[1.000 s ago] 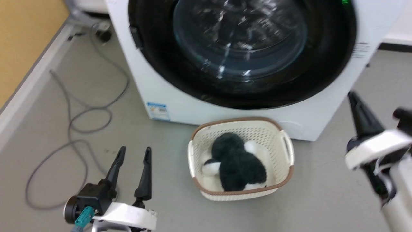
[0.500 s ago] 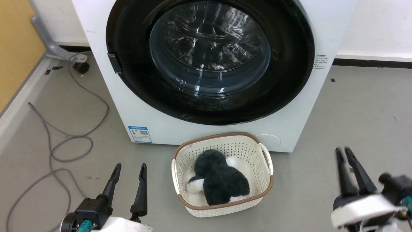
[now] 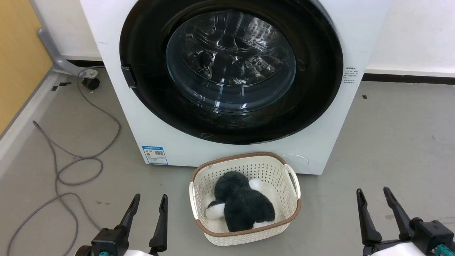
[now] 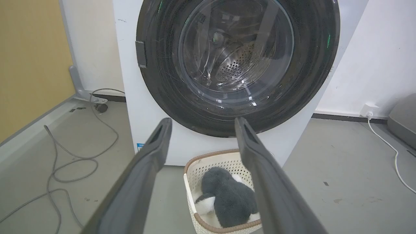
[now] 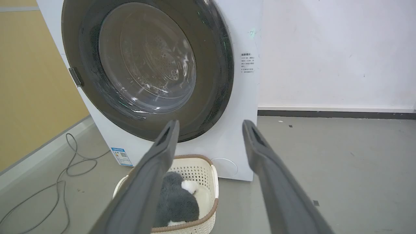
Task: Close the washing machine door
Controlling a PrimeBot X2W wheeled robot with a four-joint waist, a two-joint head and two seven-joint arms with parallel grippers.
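The washing machine (image 3: pixel 160 135) is filling the upper middle of the head view. Its door (image 3: pixel 231 67) is sitting flush in the white front, with no gap showing round the black rim and the glass bowl bulging over the steel drum. I am judging the closing as done. At most a check that the catch has taken is remaining, and the pictures cannot tell me that. If a press is needed, it is calling for a flat push on the rim, not on the glass.

The grey floor (image 3: pixel 391 142) is lying open at the right of the frame, giving my right arm free room. The cream basket (image 3: pixel 245 170), holding a black-and-white plush toy (image 3: pixel 245 206), is standing just in front of the machine's lower edge at bottom centre, so any reach is going over or round it. My left claw (image 3: pixel 150 196) at lower left and my right claw (image 3: pixel 372 190) at lower right are both hanging released, grasping nothing. A grey cable (image 3: pixel 57 170) is looping on the floor at the left.
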